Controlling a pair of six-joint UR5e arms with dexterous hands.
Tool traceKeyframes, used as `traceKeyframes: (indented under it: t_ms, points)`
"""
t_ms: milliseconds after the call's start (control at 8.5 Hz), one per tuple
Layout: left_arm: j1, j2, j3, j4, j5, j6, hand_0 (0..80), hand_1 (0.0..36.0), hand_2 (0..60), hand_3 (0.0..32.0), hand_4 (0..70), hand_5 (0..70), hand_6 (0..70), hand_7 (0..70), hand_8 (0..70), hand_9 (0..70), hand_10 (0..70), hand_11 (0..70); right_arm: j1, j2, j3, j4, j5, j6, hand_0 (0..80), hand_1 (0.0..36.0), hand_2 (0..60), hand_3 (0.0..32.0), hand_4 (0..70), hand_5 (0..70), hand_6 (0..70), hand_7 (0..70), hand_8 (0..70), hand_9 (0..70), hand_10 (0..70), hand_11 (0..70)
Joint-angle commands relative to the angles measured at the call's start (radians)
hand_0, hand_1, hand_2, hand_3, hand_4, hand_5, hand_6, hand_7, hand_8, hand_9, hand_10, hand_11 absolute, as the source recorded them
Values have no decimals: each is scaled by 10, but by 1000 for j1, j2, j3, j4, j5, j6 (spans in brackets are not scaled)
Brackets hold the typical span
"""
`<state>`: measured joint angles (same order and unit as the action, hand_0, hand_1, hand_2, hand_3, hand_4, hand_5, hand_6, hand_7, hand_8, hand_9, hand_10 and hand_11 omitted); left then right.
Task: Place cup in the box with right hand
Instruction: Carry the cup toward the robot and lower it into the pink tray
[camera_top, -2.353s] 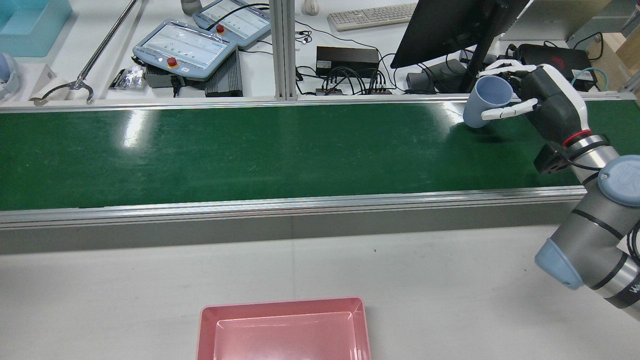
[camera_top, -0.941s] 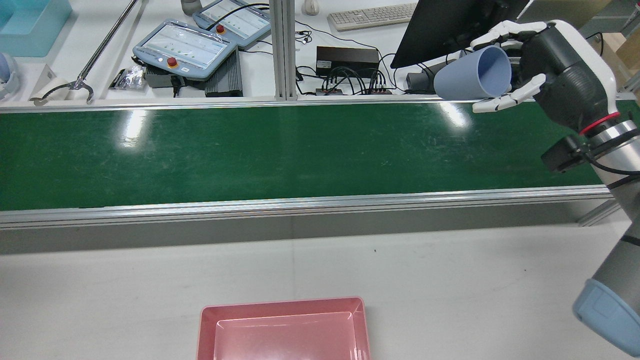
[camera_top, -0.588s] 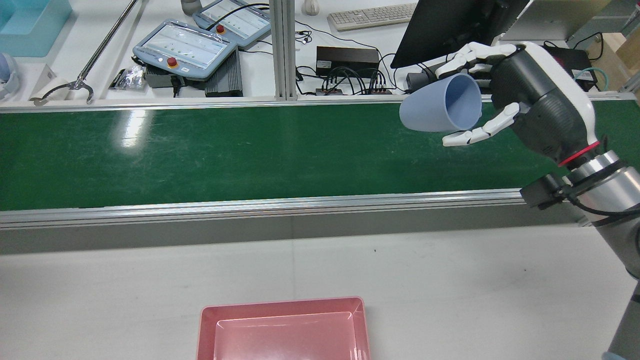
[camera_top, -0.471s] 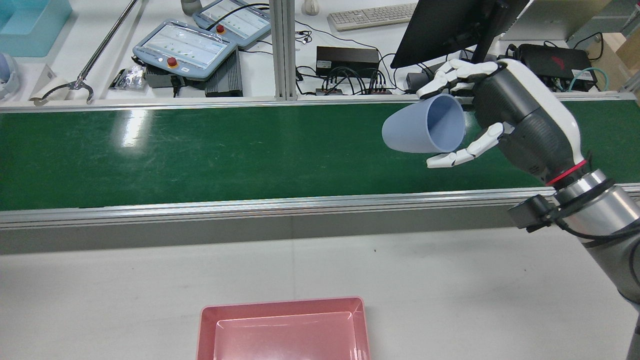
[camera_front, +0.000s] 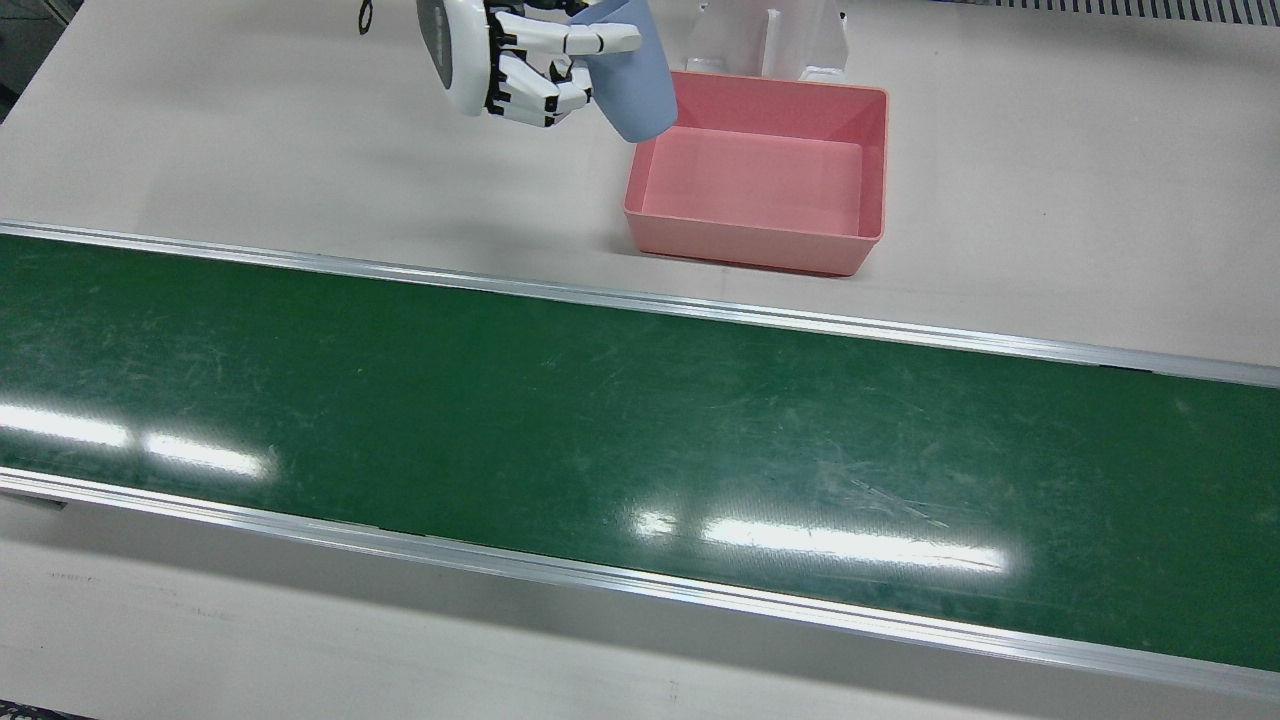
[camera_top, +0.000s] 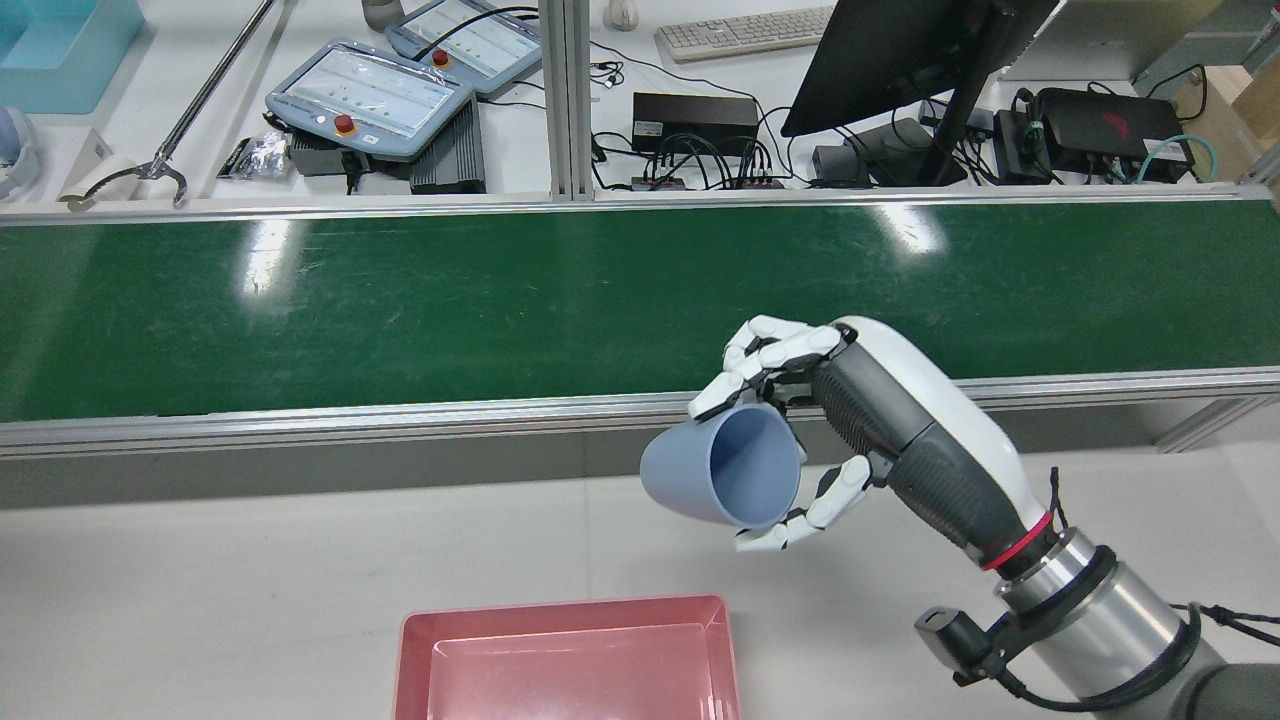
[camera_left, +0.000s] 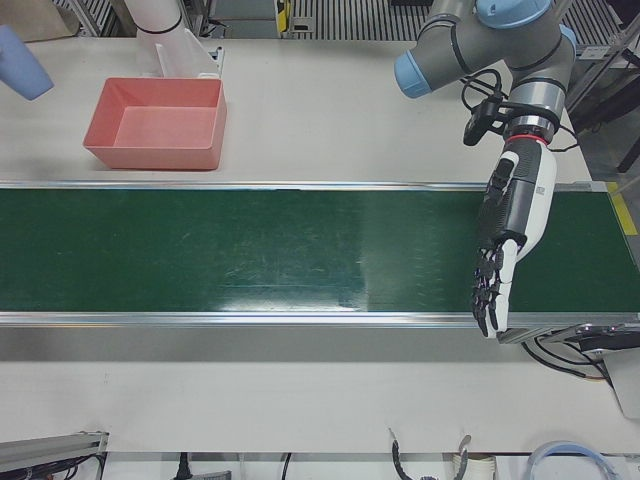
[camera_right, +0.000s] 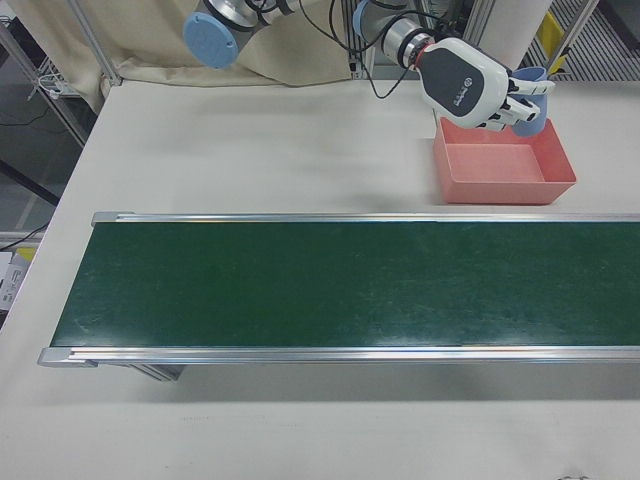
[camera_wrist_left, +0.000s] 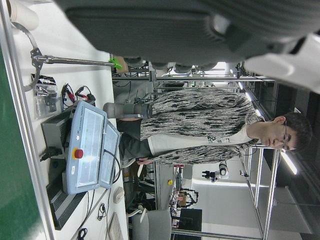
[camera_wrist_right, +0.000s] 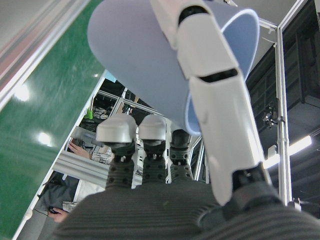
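My right hand (camera_top: 860, 440) is shut on a light blue cup (camera_top: 720, 470). It holds the cup tilted on its side in the air, mouth toward the rear camera, above the edge of the pink box (camera_top: 565, 607). In the front view the cup (camera_front: 630, 80) overlaps the box's (camera_front: 750, 255) corner, beside the hand (camera_front: 500, 55). The right hand view shows fingers wrapped round the cup (camera_wrist_right: 145, 65). My left hand (camera_left: 500, 250) hangs open and empty over the belt's end, far from the box (camera_left: 150, 157).
A green conveyor belt (camera_top: 400, 300) with aluminium rails runs across the table. Teach pendants (camera_top: 370, 95), a monitor (camera_top: 900, 50) and cables lie beyond it. A white pedestal (camera_front: 770, 35) stands just behind the box.
My right hand has carried the cup from the belt's far right side, tipping it sideways, across the belt to above the edge of the box.
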<state>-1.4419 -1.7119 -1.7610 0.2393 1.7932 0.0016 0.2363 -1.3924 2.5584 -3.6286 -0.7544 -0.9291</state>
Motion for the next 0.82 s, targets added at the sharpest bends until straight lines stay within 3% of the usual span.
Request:
traceKeyframes:
  t_ms: [0, 235, 353, 471, 588, 706]
  points:
    - [0, 0, 2, 0, 0, 0, 0, 0, 0, 0, 0, 0, 0, 0, 0, 0, 0, 0, -196, 30, -91, 107, 56, -145, 800, 360, 600, 0, 358, 262, 347, 700, 584, 700, 602, 700]
    - [0, 0, 2, 0, 0, 0, 0, 0, 0, 0, 0, 0, 0, 0, 0, 0, 0, 0, -257, 18, -255, 380, 52, -143, 800, 360, 600, 0, 336, 258, 325, 700, 557, 700, 585, 700]
    - [0, -2, 2, 0, 0, 0, 0, 0, 0, 0, 0, 0, 0, 0, 0, 0, 0, 0, -264, 10, -324, 459, 53, -139, 797, 343, 245, 0, 247, 182, 201, 612, 368, 565, 347, 527]
    - [0, 0, 2, 0, 0, 0, 0, 0, 0, 0, 0, 0, 0, 0, 0, 0, 0, 0, -261, 1, -357, 535, 52, -139, 590, 177, 20, 2, 75, 87, 58, 147, 110, 185, 78, 139]
    - [0, 0, 2, 0, 0, 0, 0, 0, 0, 0, 0, 0, 0, 0, 0, 0, 0, 0, -261, -14, -360, 573, 53, -139, 503, 118, 54, 4, 67, 51, 21, 29, 48, 90, 12, 35]
    - [0, 0, 0, 0, 0, 0, 0, 0, 0, 0, 0, 0, 0, 0, 0, 0, 0, 0, -259, -14, -360, 571, 56, -126, 452, 80, 79, 2, 81, 35, 20, 39, 57, 103, 8, 24]
